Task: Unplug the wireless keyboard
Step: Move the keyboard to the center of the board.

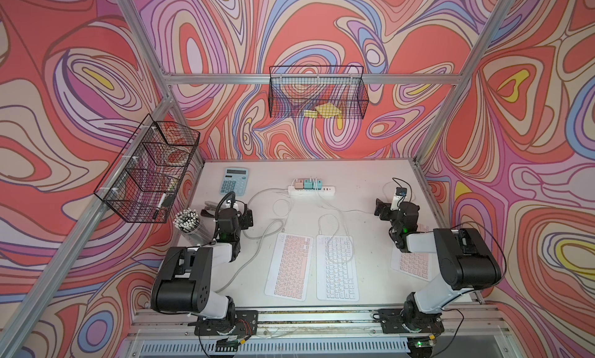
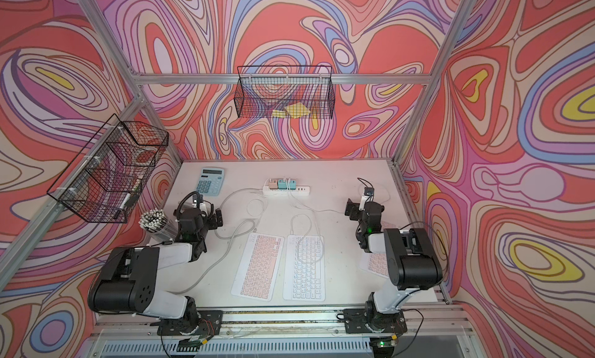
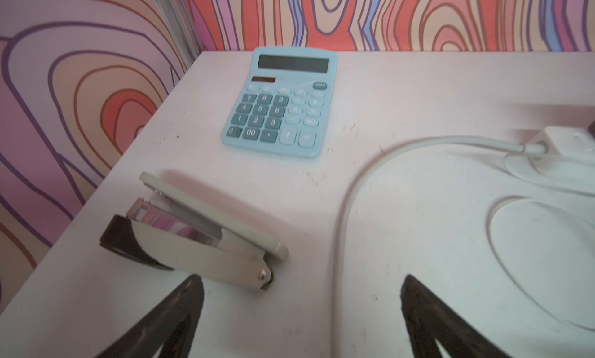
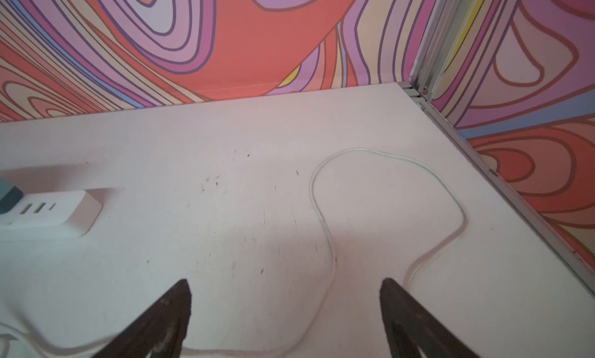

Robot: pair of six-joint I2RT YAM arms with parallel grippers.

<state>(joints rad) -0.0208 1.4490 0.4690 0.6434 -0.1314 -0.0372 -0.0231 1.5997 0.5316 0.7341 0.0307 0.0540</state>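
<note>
Worktop centre, near the front edge, held the pink keyboard and white keyboard in both top views, each tethered to the strip at the back edge, seemingly for charging. Left wrist view showed the left gripper spread, empty, beside the stapler. Right wrist view showed the right gripper released above a cable.
</note>
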